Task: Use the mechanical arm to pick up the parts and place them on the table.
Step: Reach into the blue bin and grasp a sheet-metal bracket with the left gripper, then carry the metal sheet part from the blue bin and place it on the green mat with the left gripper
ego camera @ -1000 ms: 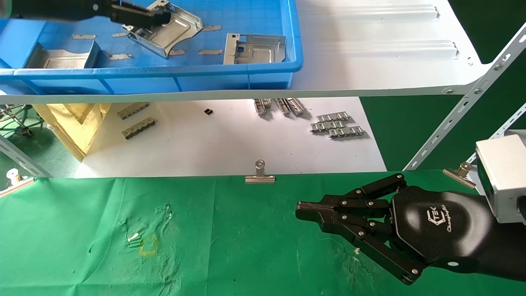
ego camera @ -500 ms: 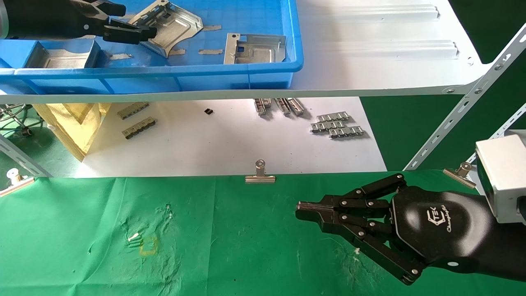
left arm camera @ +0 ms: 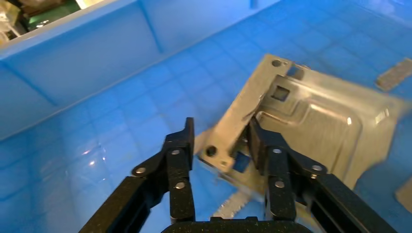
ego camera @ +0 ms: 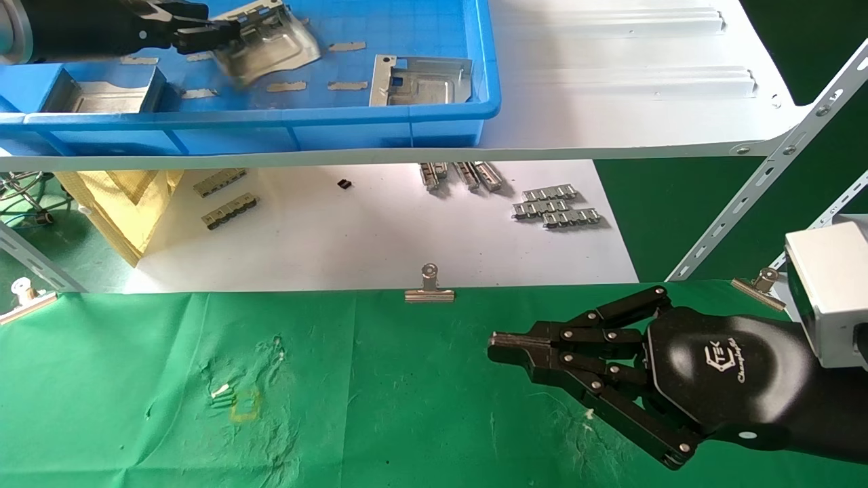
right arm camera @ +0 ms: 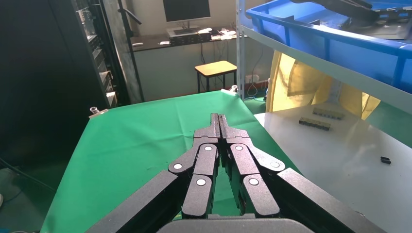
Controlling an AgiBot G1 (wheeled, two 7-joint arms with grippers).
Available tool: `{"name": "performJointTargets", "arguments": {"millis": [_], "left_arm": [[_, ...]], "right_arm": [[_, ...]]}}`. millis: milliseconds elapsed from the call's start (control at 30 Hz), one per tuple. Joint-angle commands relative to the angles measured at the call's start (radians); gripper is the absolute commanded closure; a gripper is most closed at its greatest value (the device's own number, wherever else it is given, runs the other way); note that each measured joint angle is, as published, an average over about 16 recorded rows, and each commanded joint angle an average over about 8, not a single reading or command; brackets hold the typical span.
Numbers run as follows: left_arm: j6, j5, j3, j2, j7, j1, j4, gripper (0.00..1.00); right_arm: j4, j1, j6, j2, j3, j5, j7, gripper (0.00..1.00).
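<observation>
My left gripper (ego camera: 227, 30) is inside the blue bin (ego camera: 271, 118) on the white shelf. Its fingers are closed across the bent-up edge of a silver sheet-metal part (ego camera: 271, 44), which is tilted and raised off the bin floor. In the left wrist view the fingers (left arm camera: 221, 128) straddle that edge near a corner hole of the part (left arm camera: 311, 116). Two more parts lie in the bin, one at the right (ego camera: 420, 81) and one at the left (ego camera: 102, 91). The green-cloth table (ego camera: 407, 407) lies in front, with no part on it. My right gripper (ego camera: 498, 342) is shut and empty just above the cloth; it also shows in the right wrist view (right arm camera: 219, 117).
The white shelf (ego camera: 610, 102) overhangs a white sheet (ego camera: 380, 230) bearing small ridged strips (ego camera: 556, 207). Binder clips (ego camera: 428, 288) pin the cloth's far edge. A slanted shelf strut (ego camera: 766, 176) stands at the right. Small metal strips lie on the bin floor.
My left gripper has drawn back to the left in the bin and its fingers have narrowed onto the part's edge. The part has shifted left and tilted up. The right arm has not moved.
</observation>
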Motion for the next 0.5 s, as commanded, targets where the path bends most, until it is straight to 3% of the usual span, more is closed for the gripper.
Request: {"name": "performJointTargets", "arguments": {"millis": [33, 267, 300, 500], "left_arm": [[-0.024, -0.004, -0.003, 0.005, -0.004, 0.004, 0.005, 1.00], [-0.028, -0.018, -0.012, 0.005, 0.001, 0.008, -0.001, 1.00], [-0.025, -0.021, -0.014, 0.003, 0.002, 0.007, -0.002, 1.00], [0.022, -0.048, -0.033, -0.018, 0.020, -0.005, -0.019, 1.00]], "right_arm": [[0.000, 0.000, 0.000, 0.000, 0.000, 0.000, 0.000, 1.00], [0.000, 0.000, 0.000, 0.000, 0.000, 0.000, 0.000, 0.99], [0.000, 0.000, 0.000, 0.000, 0.000, 0.000, 0.000, 0.92], [0.000, 0.000, 0.000, 0.000, 0.000, 0.000, 0.000, 0.17]]}}
